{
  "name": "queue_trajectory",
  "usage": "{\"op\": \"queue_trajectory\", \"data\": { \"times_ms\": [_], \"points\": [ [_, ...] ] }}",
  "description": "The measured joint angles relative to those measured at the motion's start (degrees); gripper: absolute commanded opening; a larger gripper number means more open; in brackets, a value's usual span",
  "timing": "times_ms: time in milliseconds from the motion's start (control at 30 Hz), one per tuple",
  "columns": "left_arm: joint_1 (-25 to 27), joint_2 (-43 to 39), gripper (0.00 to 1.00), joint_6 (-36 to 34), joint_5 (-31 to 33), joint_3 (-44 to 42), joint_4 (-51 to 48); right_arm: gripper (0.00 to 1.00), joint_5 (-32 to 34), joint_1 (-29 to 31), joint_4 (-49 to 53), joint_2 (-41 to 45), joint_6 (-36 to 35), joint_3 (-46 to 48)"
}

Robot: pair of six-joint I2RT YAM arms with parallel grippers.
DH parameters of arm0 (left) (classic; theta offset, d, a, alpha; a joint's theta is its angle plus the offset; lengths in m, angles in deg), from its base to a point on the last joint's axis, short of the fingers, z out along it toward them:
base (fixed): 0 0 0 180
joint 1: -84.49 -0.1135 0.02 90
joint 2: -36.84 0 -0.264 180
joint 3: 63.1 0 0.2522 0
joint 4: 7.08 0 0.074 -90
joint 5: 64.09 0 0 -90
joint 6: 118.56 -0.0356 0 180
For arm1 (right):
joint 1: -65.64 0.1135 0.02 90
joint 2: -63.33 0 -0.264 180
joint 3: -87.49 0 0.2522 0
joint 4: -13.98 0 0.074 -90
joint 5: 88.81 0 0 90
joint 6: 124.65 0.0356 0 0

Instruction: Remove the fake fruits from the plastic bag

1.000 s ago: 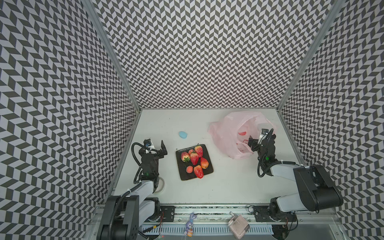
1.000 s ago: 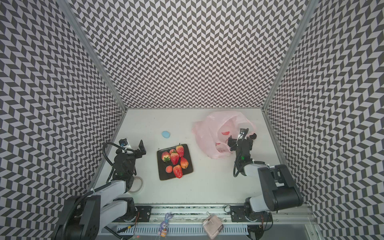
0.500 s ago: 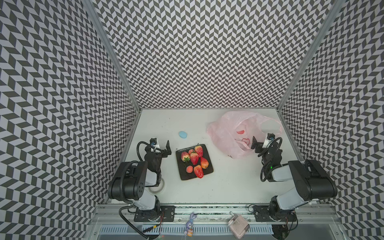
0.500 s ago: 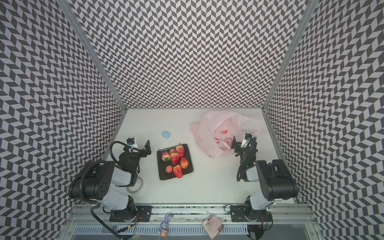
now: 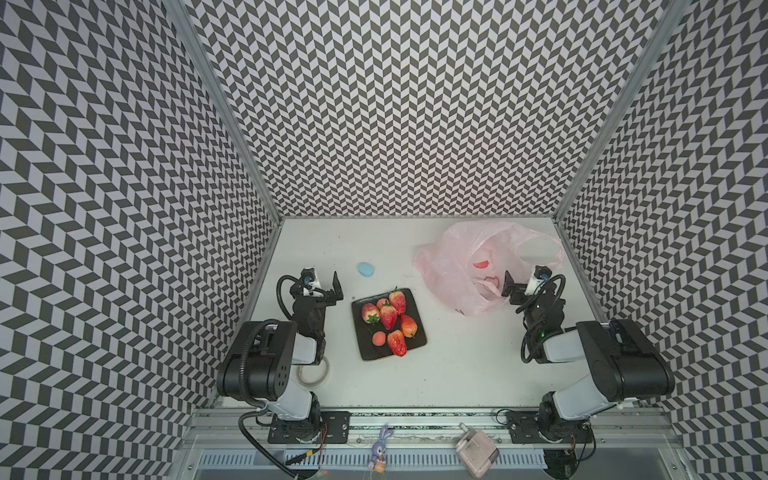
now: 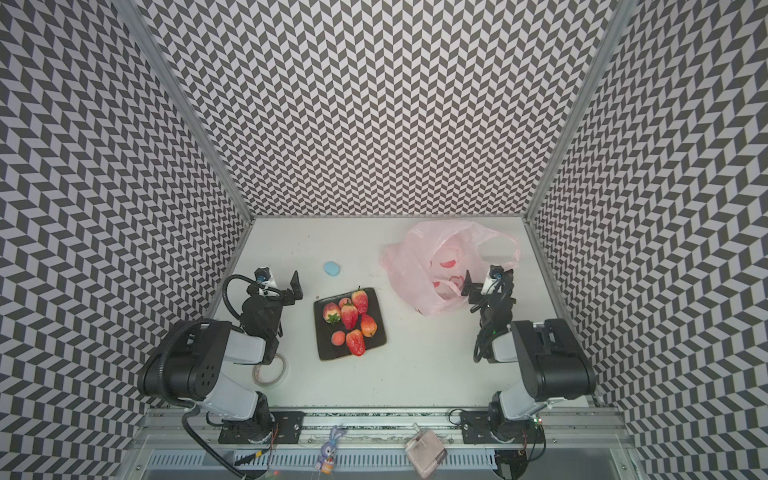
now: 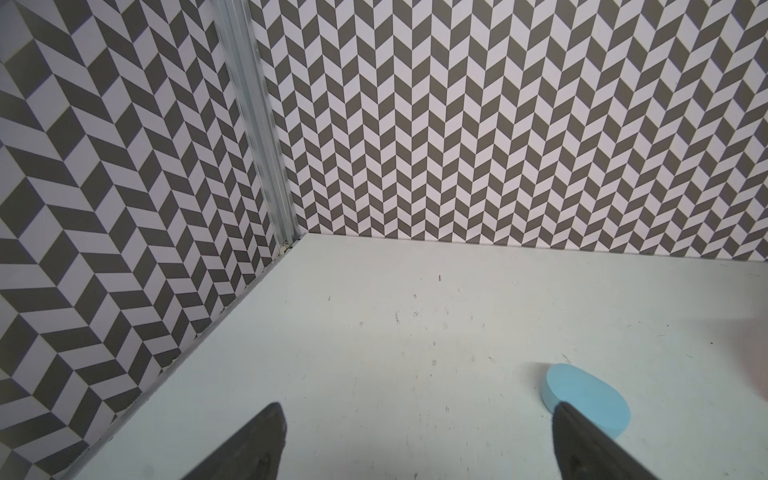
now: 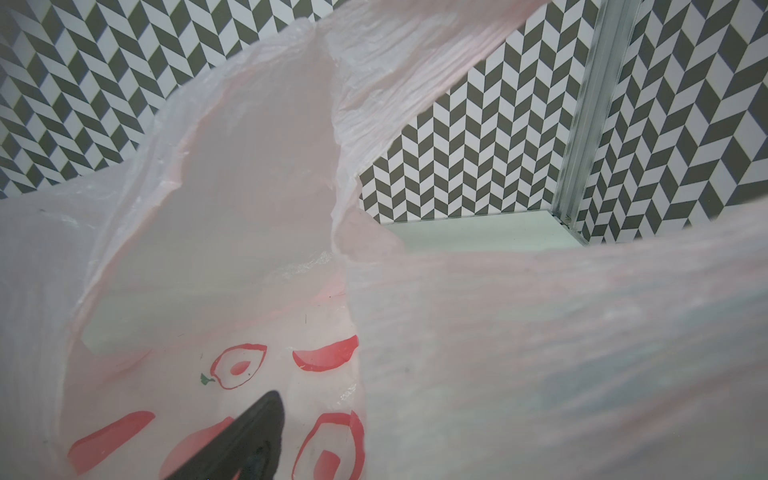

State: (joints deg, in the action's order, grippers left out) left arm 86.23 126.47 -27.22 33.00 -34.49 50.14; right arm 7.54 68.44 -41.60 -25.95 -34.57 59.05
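The fake fruits (image 5: 388,316) (image 6: 349,316), several red strawberries and a small orange-peach ball (image 5: 378,338), lie on a square dark plate (image 5: 419,347) mid-table. The plastic bag (image 5: 453,266) (image 6: 411,266) sits crumpled at the back right, its mouth towards my right gripper (image 5: 521,286) (image 6: 482,286). That gripper is open at the bag's mouth. In the right wrist view one of its fingers (image 8: 257,436) lies over the film with red printed marks (image 8: 326,359), and the other is hidden behind pink film. My left gripper (image 5: 324,286) (image 7: 417,409) is open and empty, left of the plate.
A light-blue oval blob (image 5: 366,269) (image 7: 582,395) lies behind the plate, next to the left gripper's finger. A tape ring (image 5: 313,372) lies by the left arm's base. Patterned walls enclose three sides. A toy bunny (image 5: 379,449) and a pink box (image 5: 477,451) sit at the front rail.
Both arms' elbows have shifted away from the front rail, the left one clearly and the right one slightly. The grippers stay open and almost in place. The bag's handle side has shifted slightly.
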Motion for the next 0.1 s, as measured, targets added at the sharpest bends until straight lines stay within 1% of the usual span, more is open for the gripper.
{"op": "queue_trajectory", "data": {
  "times_ms": [100],
  "points": [
    [0.0, 0.0, 1.0, 0.0, 0.0, 0.2, 0.0, 0.99, -0.2, 0.0, -0.5, 0.0, 0.0, 0.0]
  ]
}}
